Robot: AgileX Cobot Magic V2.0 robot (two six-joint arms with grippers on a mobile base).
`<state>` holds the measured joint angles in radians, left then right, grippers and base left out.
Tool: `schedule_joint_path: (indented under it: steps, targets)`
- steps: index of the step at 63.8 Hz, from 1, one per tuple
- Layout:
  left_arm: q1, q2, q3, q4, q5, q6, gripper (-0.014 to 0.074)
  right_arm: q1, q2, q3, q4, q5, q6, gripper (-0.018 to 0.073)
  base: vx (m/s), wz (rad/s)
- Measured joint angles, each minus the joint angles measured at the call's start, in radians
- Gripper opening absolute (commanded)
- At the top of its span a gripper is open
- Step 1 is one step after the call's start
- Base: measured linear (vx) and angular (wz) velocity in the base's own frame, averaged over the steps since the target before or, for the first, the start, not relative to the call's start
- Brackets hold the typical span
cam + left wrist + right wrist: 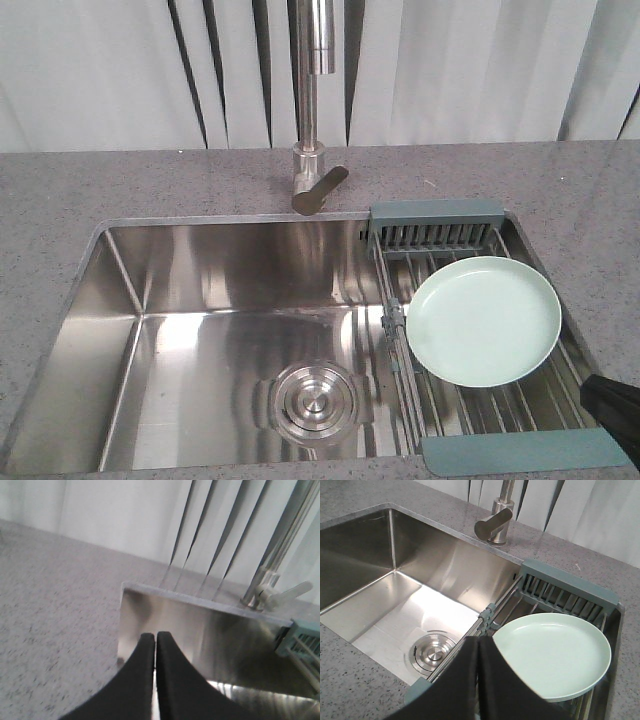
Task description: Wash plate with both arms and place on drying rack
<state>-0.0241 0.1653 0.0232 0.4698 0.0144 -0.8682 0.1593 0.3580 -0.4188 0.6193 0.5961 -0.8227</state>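
1. The plate point(484, 320) lies face up on the steel rods of the drying rack point(455, 240), which spans the right end of the sink point(180, 300). No arm touches it.
2. The rack's slotted grey-blue compartment sits at the far end, just behind the plate; a flat grey-blue end piece closes the near end.
3. In the right wrist view the right tool point(478, 652) hangs above the rack's near right corner, just beside the plate's point(555, 652) rim. Its two black fingers point(465, 675) are pressed together, with only a thin seam between them and nothing gripped.
4. In the left wrist view the left tool point(155, 645) is over the desk point(55, 610) at the sink's left side, pointing toward the sink's far left corner. Its fingers point(140, 675) also meet tip to tip and carry nothing.
5. In the front view only a black piece of an arm point(615, 410) shows, at the lower right corner beside the rack's near end.
6. The round steel drain point(312, 402) sits in the sink floor, left of the rack.
7. The faucet point(316, 130) rises from the grey speckled desk behind the sink, its lever angled to the right.
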Motion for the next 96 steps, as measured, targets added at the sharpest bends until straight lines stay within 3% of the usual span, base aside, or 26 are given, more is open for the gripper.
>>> schedule_joint_path:
  steps: [11, 17, 25, 38, 46, 96]
  targets:
    - [-0.008, -0.053, 0.000, -0.013, 0.147, 0.030, -0.0006, 0.000, 0.000, 0.000, 0.001, -0.001, 0.000, -0.0006, 0.00, 0.00]
    - [-0.008, -0.113, 0.000, -0.061, 0.185, 0.098, -0.0006, 0.000, 0.000, 0.000, 0.001, -0.001, 0.000, -0.0006, 0.00, 0.00]
    - [-0.009, -0.171, 0.000, -0.170, 0.201, 0.254, -0.0006, 0.000, 0.000, 0.000, 0.002, -0.001, 0.000, -0.0006, 0.00, 0.00]
    - [-0.010, -0.177, 0.000, -0.368, 0.175, 0.572, -0.0006, 0.000, -0.002, 0.000, 0.002, 0.000, 0.000, -0.0006, 0.00, 0.00]
    - [-0.010, -0.177, 0.000, -0.433, 0.136, 0.682, -0.0006, 0.000, -0.002, 0.000, 0.002, 0.000, 0.000, -0.0006, 0.00, 0.00]
    - [-0.010, -0.177, 0.000, -0.443, 0.130, 0.716, -0.0006, 0.000, -0.002, 0.000, 0.002, 0.000, 0.000, -0.0006, 0.00, 0.00]
